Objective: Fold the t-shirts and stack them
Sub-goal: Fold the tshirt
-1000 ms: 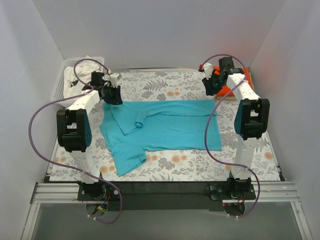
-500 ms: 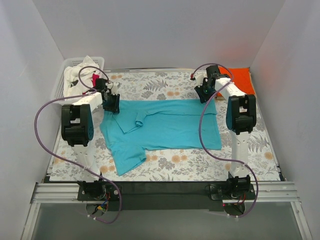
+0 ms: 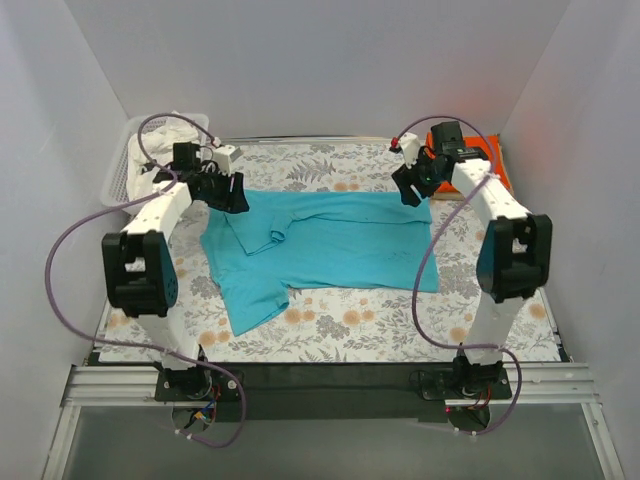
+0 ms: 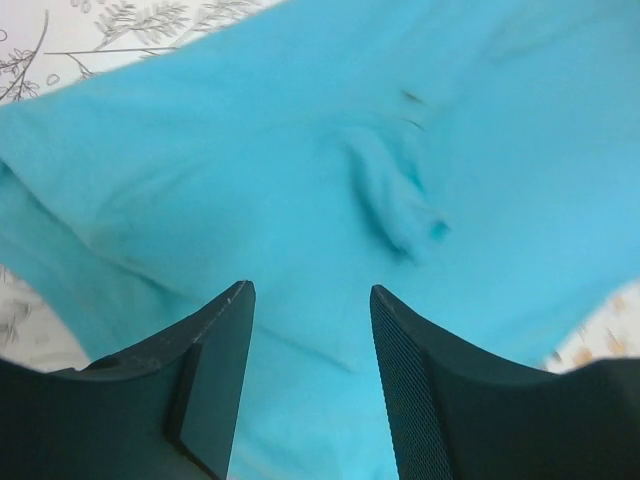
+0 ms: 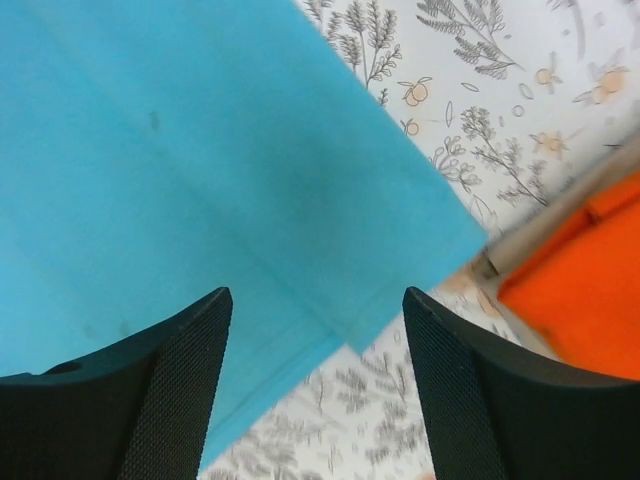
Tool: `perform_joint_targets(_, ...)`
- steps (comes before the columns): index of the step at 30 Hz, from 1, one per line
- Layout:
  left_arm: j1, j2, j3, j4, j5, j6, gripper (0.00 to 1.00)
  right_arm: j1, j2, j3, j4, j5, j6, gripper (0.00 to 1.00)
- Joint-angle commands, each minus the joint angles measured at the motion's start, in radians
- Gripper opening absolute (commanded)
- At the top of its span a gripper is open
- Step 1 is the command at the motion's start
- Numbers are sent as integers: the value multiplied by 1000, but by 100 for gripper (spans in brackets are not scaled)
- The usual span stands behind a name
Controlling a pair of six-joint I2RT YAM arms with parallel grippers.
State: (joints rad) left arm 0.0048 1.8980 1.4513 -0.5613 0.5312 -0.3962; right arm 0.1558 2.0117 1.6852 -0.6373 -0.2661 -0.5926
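Table (image 3: 400, 335) strip in front of teal t-shirt (image 3: 330, 245) passable; basket (image 3: 118, 165) blocks far-L corner, orange t-shirt (image 5: 580, 290) far-R.

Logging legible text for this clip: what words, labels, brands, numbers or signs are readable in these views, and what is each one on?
None: no view shows any readable text.
The teal t-shirt and the orange t-shirt are plain.
The table cover carries only a floral print.
The white basket shows no label.
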Motion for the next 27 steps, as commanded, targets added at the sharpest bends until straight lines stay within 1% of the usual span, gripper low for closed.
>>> perform_joint_targets(1,27,-273,-104,-107,136,157,47,20,-238,-112,-58,-65,-103,61)
perform_joint_targets(2,26,-307,-170,-135,151,190,47,21,-272,-189,-68,-62,-116,59)
perform_joint_targets(3,27,-335,-196,-164,157,226,48,22,-327,-224,-102,-64,-133,56)
perform_joint_targets(4,32,-388,-221,-234,159,291,47,27,-356,-261,-111,-58,-151,52)
perform_joint_targets(5,31,-410,-248,-265,158,327,46,27,-384,-344,-117,-53,-160,50)
perform_joint_targets(6,32,-437,-303,-281,136,344,46,30,-434,-379,-121,-47,-167,49)
perform_joint_targets(7,37,-462,-337,-288,121,373,46,31,-461,-425,-122,-38,-173,46)
perform_joint_targets(8,38,-509,-368,-284,99,390,44,34,-484,-462,-124,-29,-190,46)
perform_joint_targets(9,38,-530,-431,-281,61,393,43,40,-517,-528,-122,-16,-196,45)
perform_joint_targets(10,37,-548,-457,-255,37,392,42,48,-533,-557,-122,1,-202,45)
perform_joint_targets(11,38,-577,-480,-243,14,422,42,53,-547,-582,-122,7,-202,45)
perform_joint_targets(13,40,-586,-534,-218,-42,424,41,73,-580,-651,-121,22,-200,44)
perform_joint_targets(19,43,-585,-574,-215,-59,404,41,132,-619,-754,-90,65,-185,44)
perform_joint_targets(20,44,-582,-571,-212,-62,404,41,137,-622,-768,-85,73,-185,44)
perform_joint_targets(21,46,-580,-568,-210,-63,372,41,142,-631,-782,-73,77,-187,44)
perform_joint_targets(27,66,-544,-542,-223,-54,356,42,157,-627,-874,-19,134,-199,43)
